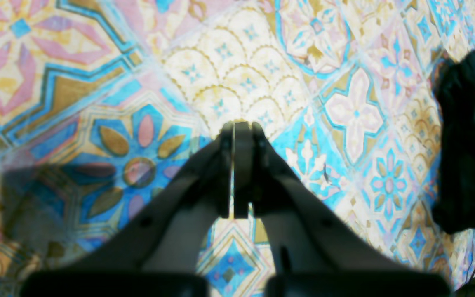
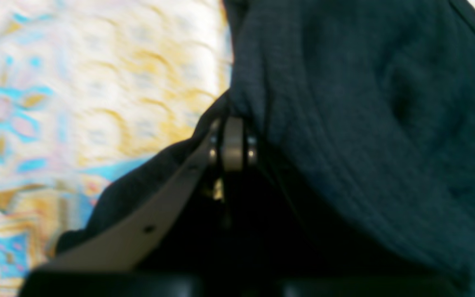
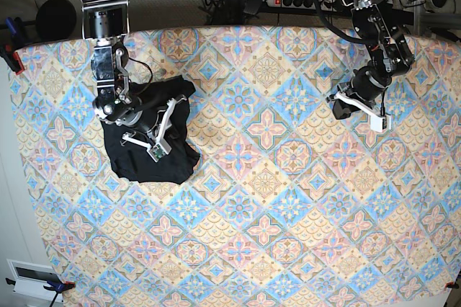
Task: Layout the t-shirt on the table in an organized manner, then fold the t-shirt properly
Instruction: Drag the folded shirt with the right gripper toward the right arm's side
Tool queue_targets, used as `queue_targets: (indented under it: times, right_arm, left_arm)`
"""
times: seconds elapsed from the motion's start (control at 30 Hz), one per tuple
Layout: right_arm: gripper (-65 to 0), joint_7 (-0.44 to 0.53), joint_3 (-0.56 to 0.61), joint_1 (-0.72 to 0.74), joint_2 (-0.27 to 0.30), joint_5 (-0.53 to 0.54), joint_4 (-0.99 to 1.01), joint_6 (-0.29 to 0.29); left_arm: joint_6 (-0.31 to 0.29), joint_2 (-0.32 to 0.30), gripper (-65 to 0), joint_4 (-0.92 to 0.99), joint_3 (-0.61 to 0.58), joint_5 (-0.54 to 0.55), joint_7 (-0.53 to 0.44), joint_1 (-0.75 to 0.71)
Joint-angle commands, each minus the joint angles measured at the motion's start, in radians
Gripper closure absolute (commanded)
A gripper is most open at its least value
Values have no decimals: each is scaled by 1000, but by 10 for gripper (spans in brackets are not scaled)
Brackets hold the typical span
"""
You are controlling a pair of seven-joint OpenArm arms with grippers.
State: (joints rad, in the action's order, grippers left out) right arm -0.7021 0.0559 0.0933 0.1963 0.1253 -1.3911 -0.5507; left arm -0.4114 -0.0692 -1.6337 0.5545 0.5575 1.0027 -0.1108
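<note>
1. Barely started: the t-shirt (image 3: 150,141) lies crumpled at the table's (image 3: 288,199) far left, not spread, not folded.
2. My right gripper (image 2: 232,123) is pressed together, apparently pinching shirt fabric; the view is blurry.
3. My left gripper (image 1: 237,136) is pressed together, holding nothing, over bare cloth at far right.
4. Shirt sits near the left edge; open room lies centre and near side.

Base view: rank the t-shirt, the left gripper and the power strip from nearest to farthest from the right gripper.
1. t-shirt: bunched under the right gripper, touching it.
2. power strip: beyond the table's left edge.
3. left gripper: across the table, shut, holding nothing.
</note>
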Motion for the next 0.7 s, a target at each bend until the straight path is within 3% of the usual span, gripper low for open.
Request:
queue_targets:
  times: [0.0,0.43,0.67]
  right_arm:
    - [0,-52,-1,1,15,-42,-47,14]
    - [0,-112,-3,-146,9,-40,-388,14]
    - [0,-107,-6,-221,12,-40,-413,14]
  left_arm:
    - [-4,-8,-2,-18,-1,19,-17,10]
    - [-5,-8,-2,-20,-1,19,-15,6]
    - [-5,-8,-2,-20,-1,19,-15,9]
